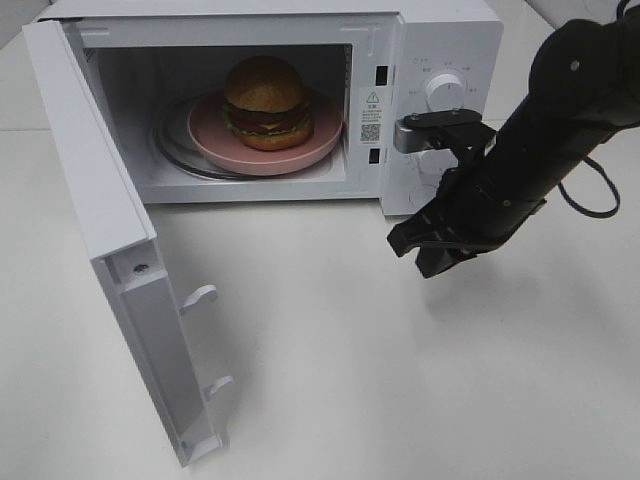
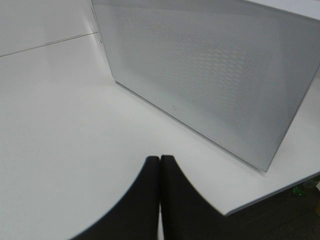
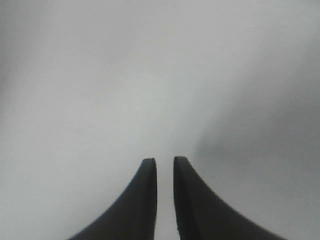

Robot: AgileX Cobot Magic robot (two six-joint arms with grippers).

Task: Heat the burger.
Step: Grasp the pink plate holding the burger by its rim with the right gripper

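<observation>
The microwave (image 1: pixel 440 60) is white, and its door (image 2: pixel 200 65) carries a fine grey dot mesh. The plate (image 1: pixel 215 140) is pink. The burger (image 1: pixel 266 100) has a golden-brown bun, green lettuce, red tomato and a dark patty. The table (image 1: pixel 400 380) is plain white. The left gripper (image 2: pixel 160 159) and the right gripper (image 3: pixel 165 161) are black.

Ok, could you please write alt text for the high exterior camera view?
A golden-brown round burger sits on a round pink plate inside a white microwave oven whose door stands wide open. The black right tool, holding nothing, hovers over the white table before the control panel.
</observation>
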